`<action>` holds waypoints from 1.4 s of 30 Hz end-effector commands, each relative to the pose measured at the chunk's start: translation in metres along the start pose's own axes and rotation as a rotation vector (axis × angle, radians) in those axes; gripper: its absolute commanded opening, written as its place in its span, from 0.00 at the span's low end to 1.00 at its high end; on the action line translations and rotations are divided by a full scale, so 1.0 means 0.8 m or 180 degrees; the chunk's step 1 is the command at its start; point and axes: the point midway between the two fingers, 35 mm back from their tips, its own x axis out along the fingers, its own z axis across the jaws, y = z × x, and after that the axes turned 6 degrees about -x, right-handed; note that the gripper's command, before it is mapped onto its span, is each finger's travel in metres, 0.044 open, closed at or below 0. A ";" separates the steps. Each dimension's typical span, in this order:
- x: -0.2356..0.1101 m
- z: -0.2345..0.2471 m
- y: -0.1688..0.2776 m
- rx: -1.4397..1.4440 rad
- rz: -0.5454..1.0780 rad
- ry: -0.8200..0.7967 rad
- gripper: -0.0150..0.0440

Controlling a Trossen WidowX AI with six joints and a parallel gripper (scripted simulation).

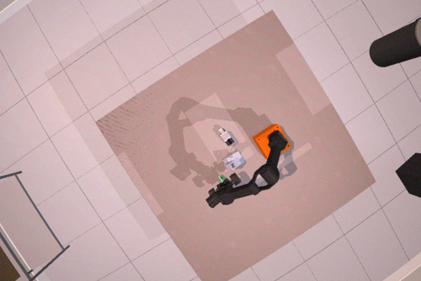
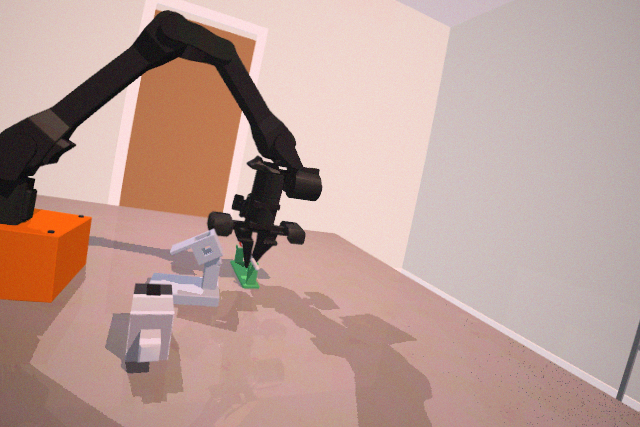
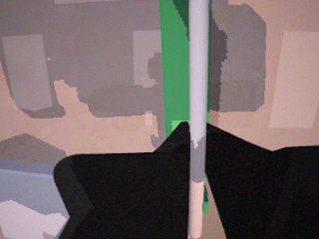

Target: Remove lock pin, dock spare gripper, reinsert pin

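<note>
Brown table, cream wall, orange door behind. Arm on orange base block. Grey mount stands between base and green stand; its socket shows nothing in it. Spare gripper sits apart, nearer the camera. Gripper clamped on pale lock pin, low over the stand.

In the wrist view the lock pin runs off the frame at twelve o'clock, and the black fingers fill only the lower half, leaving in sight the green stand behind the pin and the mount at seven o'clock.
</note>
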 end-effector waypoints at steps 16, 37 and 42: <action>0.001 0.000 0.000 -0.0002 0.0000 0.0007 0.39; -0.031 0.010 -0.005 0.0020 -0.0001 -0.0084 1.00; -0.043 0.014 -0.006 0.0031 -0.0002 -0.0126 1.00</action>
